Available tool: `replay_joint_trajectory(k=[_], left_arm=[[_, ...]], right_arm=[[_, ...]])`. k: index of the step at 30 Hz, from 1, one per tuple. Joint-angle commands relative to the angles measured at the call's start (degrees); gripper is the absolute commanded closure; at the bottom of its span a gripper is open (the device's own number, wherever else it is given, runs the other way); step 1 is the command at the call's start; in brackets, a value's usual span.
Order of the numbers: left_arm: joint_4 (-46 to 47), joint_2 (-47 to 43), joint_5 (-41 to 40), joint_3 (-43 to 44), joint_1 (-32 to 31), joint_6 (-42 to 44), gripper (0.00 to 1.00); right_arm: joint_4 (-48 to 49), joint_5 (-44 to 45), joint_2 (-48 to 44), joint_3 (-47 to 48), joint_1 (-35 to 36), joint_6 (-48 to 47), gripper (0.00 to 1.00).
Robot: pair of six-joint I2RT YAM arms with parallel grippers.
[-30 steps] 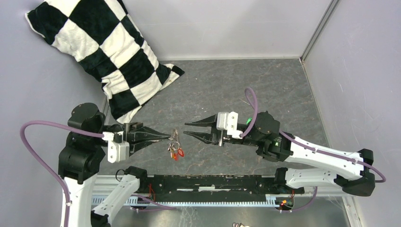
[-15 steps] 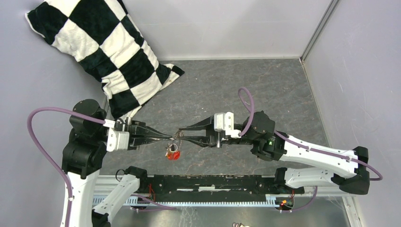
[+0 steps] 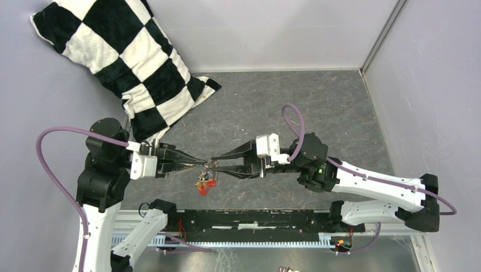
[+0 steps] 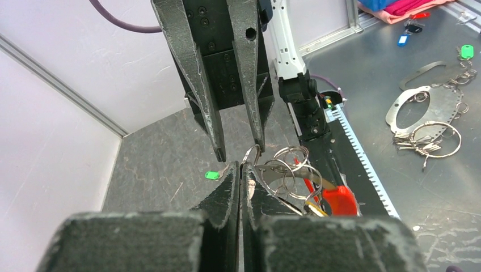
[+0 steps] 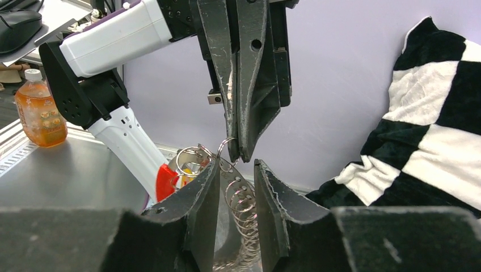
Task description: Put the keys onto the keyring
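My left gripper (image 3: 202, 165) is shut on the silver keyring (image 3: 210, 166) and holds it above the table. In the left wrist view its fingers (image 4: 230, 184) pinch a small loop of the keyring (image 4: 289, 169). A red key (image 4: 339, 199) and a yellow key (image 4: 311, 207) hang from the rings. A green key (image 4: 211, 175) lies on the table below. My right gripper (image 3: 215, 165) is open, tip to tip with the left one. Its fingers (image 5: 207, 187) stand either side of the coiled rings (image 5: 243, 205). The red key (image 5: 165, 181) shows to their left.
A black-and-white checked pillow (image 3: 125, 62) lies at the back left corner. A black rail (image 3: 255, 218) runs along the near edge. Spare key rings (image 4: 434, 136) and a metal plate (image 4: 420, 105) lie beyond it. An orange bottle (image 5: 39, 107) stands off the table.
My right gripper has moved left until its open fingers straddle the keyring in my left gripper. The left gripper stayed in about the same place and the hanging keys swung a little.
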Motion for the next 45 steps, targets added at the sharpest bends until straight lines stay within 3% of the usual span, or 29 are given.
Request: replay_joint_trajectory(k=[1, 10, 20, 28, 30, 32, 38, 42, 45], left_arm=[[4.2, 0.1, -0.1, -0.3, -0.1, -2.2, 0.98], [4.2, -0.1, -1.3, -0.5, -0.1, -2.1, 0.98], [4.2, -0.5, -1.7, -1.0, -0.1, -2.2, 0.98], [4.2, -2.2, -4.8, -4.7, -0.1, -1.2, 0.98], [4.4, -2.6, -5.3, -5.4, -0.1, -1.5, 0.98], [7.6, -3.4, -6.1, -6.8, -0.1, -5.3, 0.98], [15.7, -6.1, -7.4, -10.0, -0.1, -11.6, 0.98], [15.8, -6.4, -8.6, -10.2, -0.1, -11.8, 0.98], [12.9, -7.0, -9.9, -10.2, -0.1, -9.0, 0.82]], right_arm=[[2.1, -0.8, 0.7, 0.7, 0.3, 1.1, 0.66], [1.4, 3.2, -0.7, -0.8, 0.2, 0.2, 0.59], [4.8, 6.3, 0.0, -1.8, 0.2, 1.9, 0.85], [5.8, 9.5, 0.4, -1.7, 0.3, 3.0, 0.82], [5.8, 10.5, 0.7, -1.7, 0.3, 3.2, 0.74], [5.3, 11.6, 1.0, -1.7, 0.4, 3.3, 0.74], [4.4, 15.3, 0.6, -2.0, 0.6, 2.2, 0.99], [0.6, 16.5, -0.4, -1.3, 0.6, -0.5, 0.99], [-4.2, 16.7, -0.8, 0.4, 0.5, -3.1, 0.99]])
